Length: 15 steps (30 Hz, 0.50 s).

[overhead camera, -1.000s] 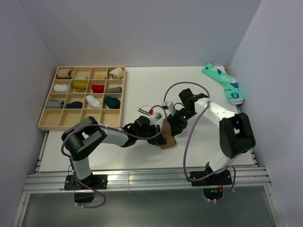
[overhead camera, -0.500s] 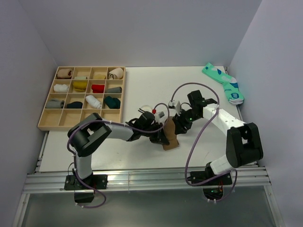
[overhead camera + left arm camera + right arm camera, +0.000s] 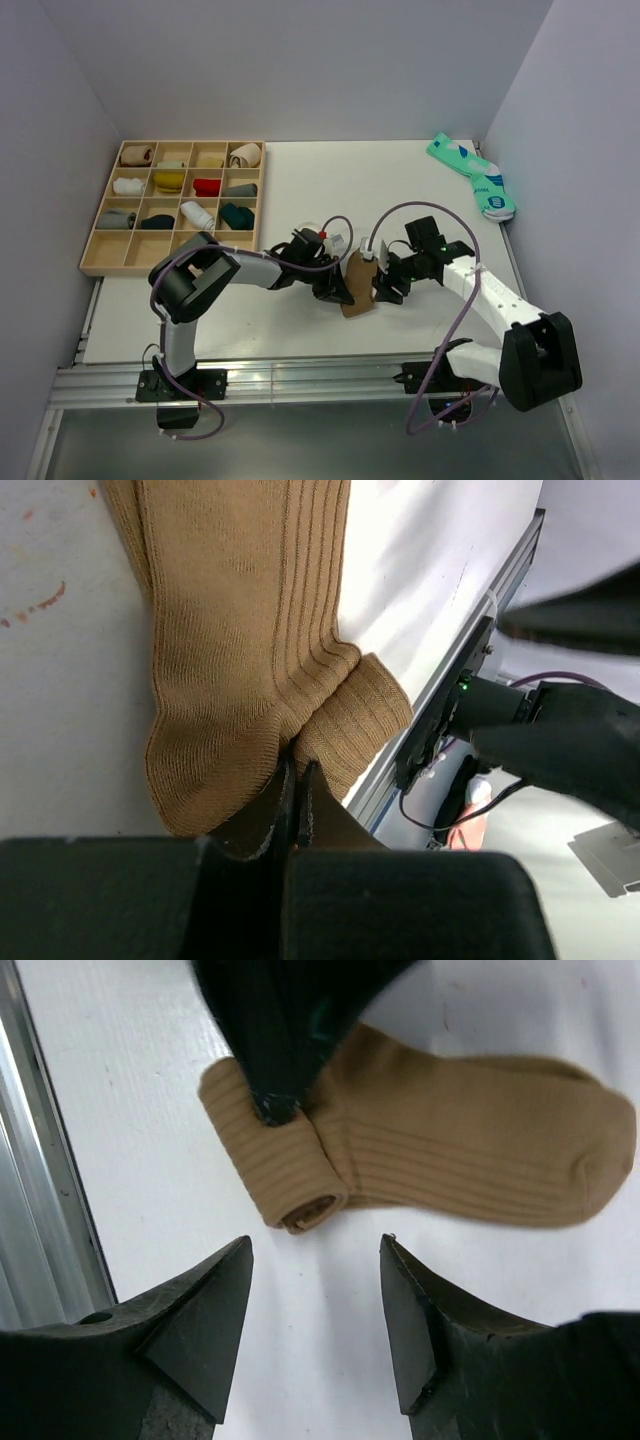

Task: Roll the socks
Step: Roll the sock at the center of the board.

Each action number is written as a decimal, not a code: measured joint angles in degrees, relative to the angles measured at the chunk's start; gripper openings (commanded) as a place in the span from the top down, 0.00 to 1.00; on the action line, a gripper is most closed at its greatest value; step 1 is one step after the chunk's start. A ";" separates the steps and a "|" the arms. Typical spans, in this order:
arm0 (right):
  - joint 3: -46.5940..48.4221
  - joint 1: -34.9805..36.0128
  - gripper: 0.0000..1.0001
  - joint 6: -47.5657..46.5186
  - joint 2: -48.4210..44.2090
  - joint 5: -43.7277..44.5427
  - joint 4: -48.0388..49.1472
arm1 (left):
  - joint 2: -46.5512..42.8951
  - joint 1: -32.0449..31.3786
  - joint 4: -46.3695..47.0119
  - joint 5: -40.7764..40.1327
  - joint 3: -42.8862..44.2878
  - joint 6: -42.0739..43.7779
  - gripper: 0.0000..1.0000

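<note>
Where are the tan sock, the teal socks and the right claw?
tan sock (image 3: 440,1155), right wrist view, on its flat ribbed middle.
teal socks (image 3: 472,175), top external view, middle of the pair.
right claw (image 3: 315,1243), right wrist view, midway between its fingertips.

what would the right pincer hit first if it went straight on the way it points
Probably the rolled end of the tan sock, just ahead of the open right pincer, where the left pincer pinches it; depth is unclear, so maybe the table first.

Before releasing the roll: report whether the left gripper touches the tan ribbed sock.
Touching. Left wrist view: the left gripper, jaws shut, pinches the tan ribbed sock at its cuff.
</note>
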 measured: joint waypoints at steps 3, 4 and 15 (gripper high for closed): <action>-0.85 2.21 0.37 -1.27 -1.88 0.00 0.81 | 0.63 0.22 -0.98 0.76 0.94 -0.07 1.00; -1.18 3.32 0.37 -1.42 -2.25 0.20 1.40 | 0.74 0.28 -1.36 0.92 1.18 -0.13 1.00; -5.99 16.35 0.36 -0.66 -2.45 7.04 7.72 | 2.01 1.03 -3.21 2.75 2.75 -0.39 1.00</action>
